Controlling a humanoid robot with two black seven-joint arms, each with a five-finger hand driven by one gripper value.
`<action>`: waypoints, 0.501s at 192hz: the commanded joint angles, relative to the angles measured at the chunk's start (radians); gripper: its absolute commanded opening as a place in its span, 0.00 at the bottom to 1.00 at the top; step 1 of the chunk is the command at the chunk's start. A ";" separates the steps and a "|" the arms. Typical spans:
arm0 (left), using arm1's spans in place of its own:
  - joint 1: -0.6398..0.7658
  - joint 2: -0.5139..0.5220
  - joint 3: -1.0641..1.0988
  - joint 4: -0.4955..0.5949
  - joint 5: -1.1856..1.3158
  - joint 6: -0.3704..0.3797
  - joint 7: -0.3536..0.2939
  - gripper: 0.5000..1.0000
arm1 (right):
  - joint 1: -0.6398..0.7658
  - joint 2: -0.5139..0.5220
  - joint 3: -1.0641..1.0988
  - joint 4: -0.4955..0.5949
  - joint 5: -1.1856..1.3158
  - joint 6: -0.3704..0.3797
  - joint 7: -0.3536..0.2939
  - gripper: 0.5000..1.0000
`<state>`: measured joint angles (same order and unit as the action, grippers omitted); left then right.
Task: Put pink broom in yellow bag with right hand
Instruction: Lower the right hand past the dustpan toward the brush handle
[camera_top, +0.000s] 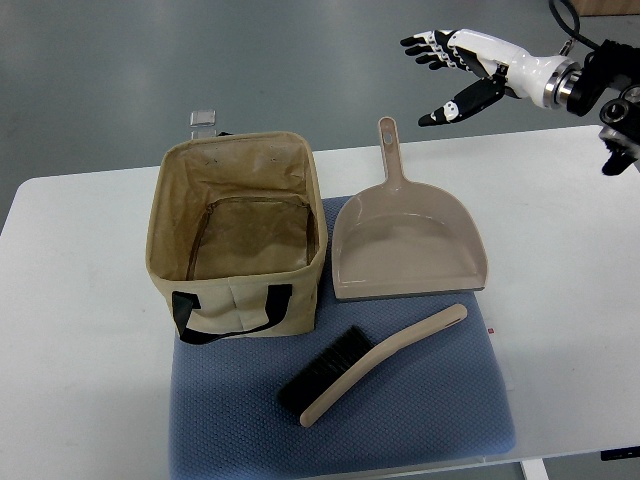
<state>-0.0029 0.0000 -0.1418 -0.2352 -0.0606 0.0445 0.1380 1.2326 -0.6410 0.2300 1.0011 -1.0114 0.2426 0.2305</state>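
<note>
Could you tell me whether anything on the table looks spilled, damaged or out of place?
Nothing stands out: the bag stands upright and open, and the dustpan and broom lie flat on the blue mat.

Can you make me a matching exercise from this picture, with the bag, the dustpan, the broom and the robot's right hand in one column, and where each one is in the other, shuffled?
Things:
1. bag
2. dustpan
3. broom
4. right hand

Places:
A. lying on the blue mat, near the front edge of the table
B. raised in the air at top right, open, holding nothing
C. standing upright and open at the left end of the mat
D. flat beside the bag on its right, handle pointing away from the robot

Pairs: 1-C, 2-D, 3-A, 4-B
</note>
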 joint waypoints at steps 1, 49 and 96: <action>-0.006 0.000 0.002 -0.001 0.001 0.000 0.000 1.00 | 0.182 -0.109 -0.218 0.123 -0.047 0.096 0.001 0.86; -0.011 0.000 -0.001 -0.003 0.001 0.000 0.000 1.00 | 0.286 -0.244 -0.367 0.491 -0.029 0.199 -0.005 0.86; -0.011 0.000 0.002 0.004 -0.001 0.000 0.000 1.00 | 0.214 -0.247 -0.382 0.571 0.028 0.167 0.003 0.86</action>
<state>-0.0140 0.0000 -0.1416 -0.2349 -0.0609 0.0444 0.1380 1.4882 -0.8920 -0.1482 1.5551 -0.9907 0.4328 0.2288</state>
